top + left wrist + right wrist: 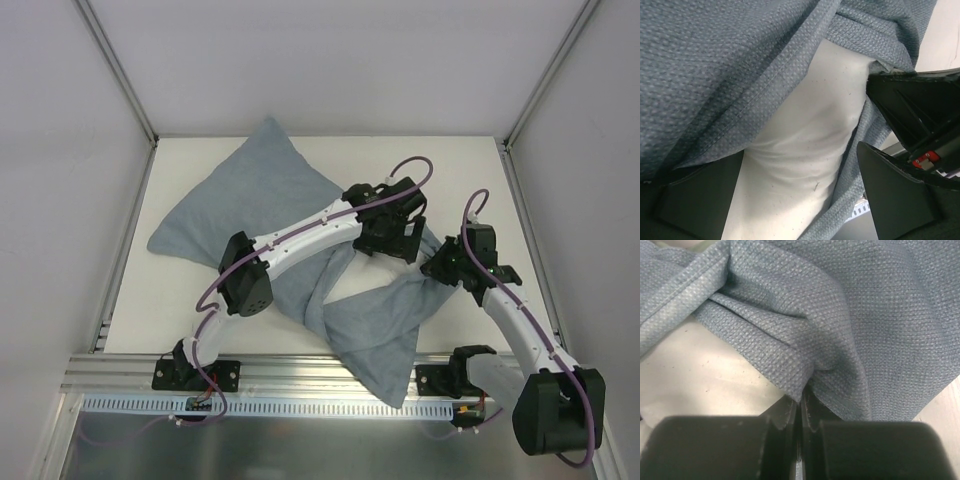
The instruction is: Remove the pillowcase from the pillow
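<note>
The pillowcase (250, 200) shows only its plain blue-grey face and lies twisted across the table, still round the pillow. My left gripper (392, 232) reaches over it to its right end. In the left wrist view it (800, 200) is open, and the off-white pillow (805, 130) bulges out of the pillowcase opening (740, 60) between its fingers. My right gripper (435, 268) is just right of it. In the right wrist view it (801, 405) is shut on a fold of pillowcase (865, 315). The patchwork face and the pillow's tag are hidden.
The cream table (160, 300) is walled at the back and both sides. An aluminium rail (300, 370) runs along the near edge, and one pillowcase corner (390, 375) hangs over it. The right gripper's black body (915, 105) shows close by in the left wrist view.
</note>
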